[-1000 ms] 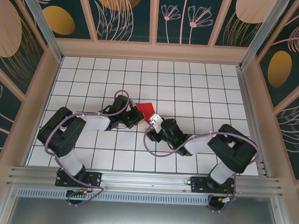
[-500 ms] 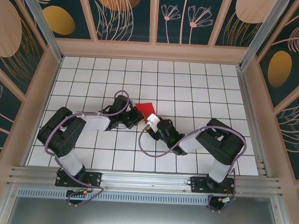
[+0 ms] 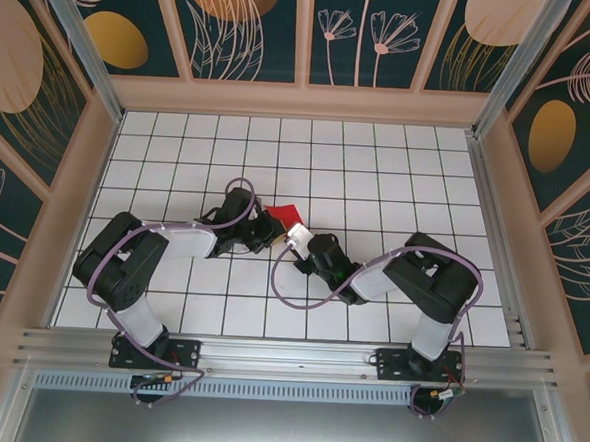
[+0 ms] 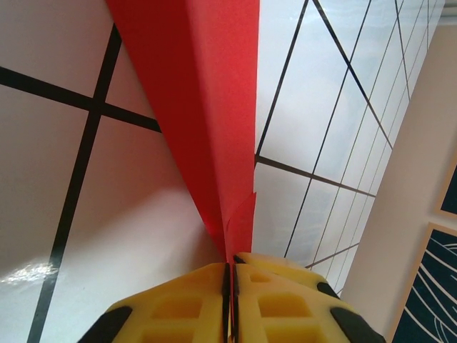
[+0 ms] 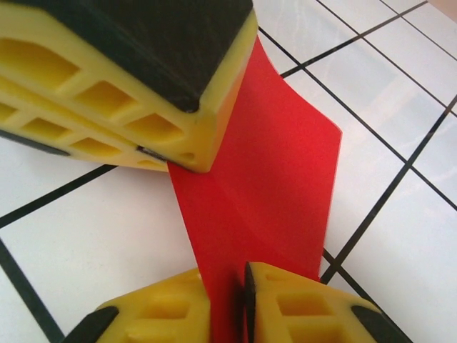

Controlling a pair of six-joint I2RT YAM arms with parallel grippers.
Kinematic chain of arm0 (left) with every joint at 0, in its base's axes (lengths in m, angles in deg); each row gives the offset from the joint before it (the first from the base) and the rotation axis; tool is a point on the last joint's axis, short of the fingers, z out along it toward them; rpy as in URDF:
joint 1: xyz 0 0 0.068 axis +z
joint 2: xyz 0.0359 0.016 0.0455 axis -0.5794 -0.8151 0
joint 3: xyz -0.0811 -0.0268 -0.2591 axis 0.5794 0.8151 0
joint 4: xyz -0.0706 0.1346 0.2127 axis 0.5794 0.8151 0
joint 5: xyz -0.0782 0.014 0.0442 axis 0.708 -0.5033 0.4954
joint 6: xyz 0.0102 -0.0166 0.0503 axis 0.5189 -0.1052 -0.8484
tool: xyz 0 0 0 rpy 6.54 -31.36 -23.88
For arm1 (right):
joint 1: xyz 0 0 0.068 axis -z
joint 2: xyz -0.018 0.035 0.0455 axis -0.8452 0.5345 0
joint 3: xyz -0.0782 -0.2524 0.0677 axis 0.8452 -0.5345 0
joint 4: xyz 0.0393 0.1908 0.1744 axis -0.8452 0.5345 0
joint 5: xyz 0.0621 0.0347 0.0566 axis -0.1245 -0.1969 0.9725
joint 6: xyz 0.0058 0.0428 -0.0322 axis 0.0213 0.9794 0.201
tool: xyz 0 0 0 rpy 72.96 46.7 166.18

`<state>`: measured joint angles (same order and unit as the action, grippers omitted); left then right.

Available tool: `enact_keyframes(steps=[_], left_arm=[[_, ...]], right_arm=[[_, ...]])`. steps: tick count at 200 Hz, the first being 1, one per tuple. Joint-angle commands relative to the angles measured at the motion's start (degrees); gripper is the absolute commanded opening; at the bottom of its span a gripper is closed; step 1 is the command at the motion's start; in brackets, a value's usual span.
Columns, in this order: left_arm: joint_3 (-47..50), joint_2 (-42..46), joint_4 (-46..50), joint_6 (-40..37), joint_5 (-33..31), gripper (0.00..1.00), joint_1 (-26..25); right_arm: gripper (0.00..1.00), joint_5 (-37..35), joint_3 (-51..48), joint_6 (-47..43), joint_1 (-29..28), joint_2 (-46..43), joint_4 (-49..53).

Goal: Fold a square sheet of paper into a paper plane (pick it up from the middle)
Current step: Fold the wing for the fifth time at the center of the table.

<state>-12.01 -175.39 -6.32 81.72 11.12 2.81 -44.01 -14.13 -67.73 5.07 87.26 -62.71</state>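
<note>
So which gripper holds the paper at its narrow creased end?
The left gripper: the red paper tapers to a creased tip where it pinches, whereas the right gripper is still closing on a broader, flatter flap.

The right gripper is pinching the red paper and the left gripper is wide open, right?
Not quite. The left gripper isn't wide open. It is shut on the red paper, and the left wrist view shows its two yellow fingers pressed together on the paper's tip. The right gripper is still closing on the red paper, not pinching it yet.
</note>
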Motion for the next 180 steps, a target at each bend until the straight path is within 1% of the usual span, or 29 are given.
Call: enact_keyframes(steps=[1,7,32,61,94,128,159,180], left_arm=[[-1.2,2.7,3.1,-0.8,-0.9,0.19,-0.3],[-1.4,3.1,3.7,-1.3,-1.4,0.21,-0.2],[-1.3,5.3,6.2,-3.1,-3.3,0.31,1.1],[0.2,9.2,7.9,-4.9,-5.8,0.39,3.1],[2.8,13.2,7.4,-5.6,-8.1,0.46,3.8],[7.2,15.5,1.4,-5.5,-6.5,0.47,3.8],[10.2,15.4,-5.5,-5.7,-2.4,0.42,3.7],[11.7,14.8,-7.8,-5.7,-1.7,0.39,3.7]], right_arm=[[0.14,0.4,1.3,0.5,-0.5,0.6,-0.5],[0.12,1.0,1.3,1.0,-0.5,0.5,-0.2],[0.09,4.4,0.9,3.9,0.0,-0.4,0.7],[0.09,10.8,-0.1,9.4,1.3,-2.5,0.8],[0.09,18.2,0.4,16.4,3.7,-3.5,2.8],[0.1,24.1,1.8,21.8,5.5,-2.9,4.8],[0.1,29.7,3.2,27.4,7.7,-1.3,5.2],[0.1,34.0,4.3,30.8,8.9,0.1,5.2]])
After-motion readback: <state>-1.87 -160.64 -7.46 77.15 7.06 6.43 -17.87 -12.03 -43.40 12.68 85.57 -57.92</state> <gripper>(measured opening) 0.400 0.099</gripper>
